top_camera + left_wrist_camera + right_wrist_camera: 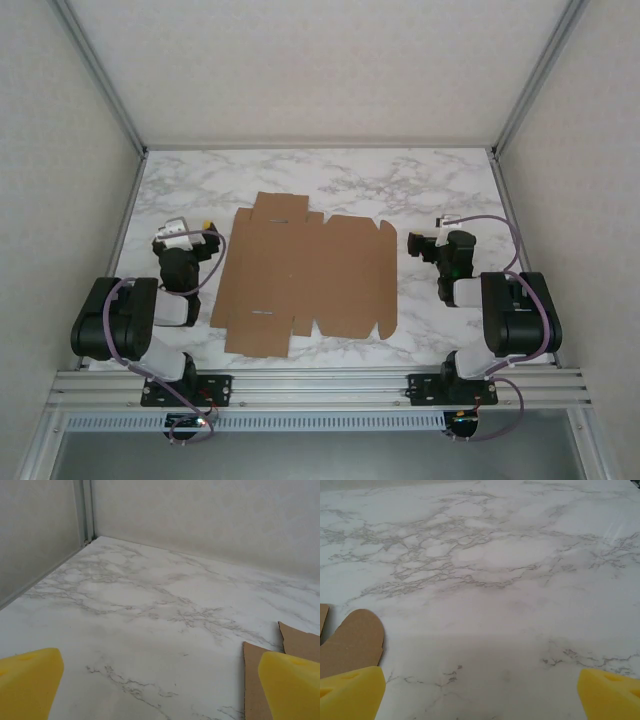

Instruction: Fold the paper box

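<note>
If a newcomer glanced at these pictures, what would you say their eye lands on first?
The flat brown paper box, an unfolded die-cut sheet with flaps, lies in the middle of the white marble table. On either side of it sit the left end effector and the right end effector, both open and holding nothing, with bright yellow fingers.

A white table (330, 172) with grey marble veins stands between pale, textured walls (300, 60). Metal posts (98, 72) run along the back corners. The light is soft and even.
</note>
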Robot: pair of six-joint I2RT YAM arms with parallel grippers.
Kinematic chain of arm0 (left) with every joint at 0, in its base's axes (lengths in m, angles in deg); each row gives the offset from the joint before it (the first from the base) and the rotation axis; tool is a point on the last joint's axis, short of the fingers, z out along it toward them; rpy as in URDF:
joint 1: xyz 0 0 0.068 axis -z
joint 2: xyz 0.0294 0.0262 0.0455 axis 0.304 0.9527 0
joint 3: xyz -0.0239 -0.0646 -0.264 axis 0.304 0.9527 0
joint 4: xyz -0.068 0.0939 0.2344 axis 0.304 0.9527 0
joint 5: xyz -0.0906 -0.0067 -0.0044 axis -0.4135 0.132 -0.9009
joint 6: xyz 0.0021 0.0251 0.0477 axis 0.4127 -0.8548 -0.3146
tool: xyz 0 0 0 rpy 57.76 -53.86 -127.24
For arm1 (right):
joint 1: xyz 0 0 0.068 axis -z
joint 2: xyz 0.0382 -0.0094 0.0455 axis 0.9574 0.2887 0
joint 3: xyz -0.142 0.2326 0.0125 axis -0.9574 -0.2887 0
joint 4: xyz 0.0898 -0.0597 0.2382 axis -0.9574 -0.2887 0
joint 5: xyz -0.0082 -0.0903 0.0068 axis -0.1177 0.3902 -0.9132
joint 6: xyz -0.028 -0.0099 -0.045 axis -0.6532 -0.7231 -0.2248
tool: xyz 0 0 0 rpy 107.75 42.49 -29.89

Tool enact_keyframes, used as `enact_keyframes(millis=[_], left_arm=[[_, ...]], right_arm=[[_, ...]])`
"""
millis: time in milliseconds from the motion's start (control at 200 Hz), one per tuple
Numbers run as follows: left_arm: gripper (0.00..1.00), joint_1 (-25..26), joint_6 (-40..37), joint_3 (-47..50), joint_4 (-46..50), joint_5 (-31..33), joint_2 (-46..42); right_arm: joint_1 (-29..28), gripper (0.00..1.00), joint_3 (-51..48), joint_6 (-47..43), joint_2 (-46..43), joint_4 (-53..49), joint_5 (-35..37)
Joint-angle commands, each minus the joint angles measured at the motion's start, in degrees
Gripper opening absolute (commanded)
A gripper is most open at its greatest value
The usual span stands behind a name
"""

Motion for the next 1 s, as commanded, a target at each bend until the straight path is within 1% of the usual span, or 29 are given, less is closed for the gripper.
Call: enact_keyframes(millis=[0,781,846,871,906,921,966,996], left_arm=[[1.0,-0.31,0.35,0.09,-1.95,-0.9,0.29],[1.0,-0.39,0.43,-0.04,-1.78,-1.09,0.25],[1.0,-0.39,0.36,0.09,-2.0,-1.09,0.21],[0.99,-0.27,0.15,-0.37,-0.8,-0.97,-0.41],[1.0,0.45,-0.52,-1.79,4.21,-0.09,-3.01],[1.0,0.95,-0.84,-2.84,7.25,0.71,-4.41],[0.99,3.07,-2.19,-6.79,16.43,4.65,-8.69],[1.0,4.9,-2.33,-8.83,19.09,8.11,-11.44]], right_arm=[[0.37,0.99,1.02,0.09,-0.27,0.28,-0.56],[0.38,0.99,0.9,0.17,-0.27,0.39,-0.61],[0.06,0.99,0.63,-0.34,-0.36,0.8,-1.41],[-0.18,0.99,0.66,-0.75,-0.54,0.67,-1.77],[-0.96,0.99,1.6,-1.79,-1.75,-1.79,-2.04],[-1.39,0.99,1.92,-2.51,-2.97,-4.33,-1.84],[-4.2,0.99,7.21,-4.74,-7.67,-15.11,0.66],[-7.02,0.99,9.27,-6.14,-10.51,-19.79,3.53]])
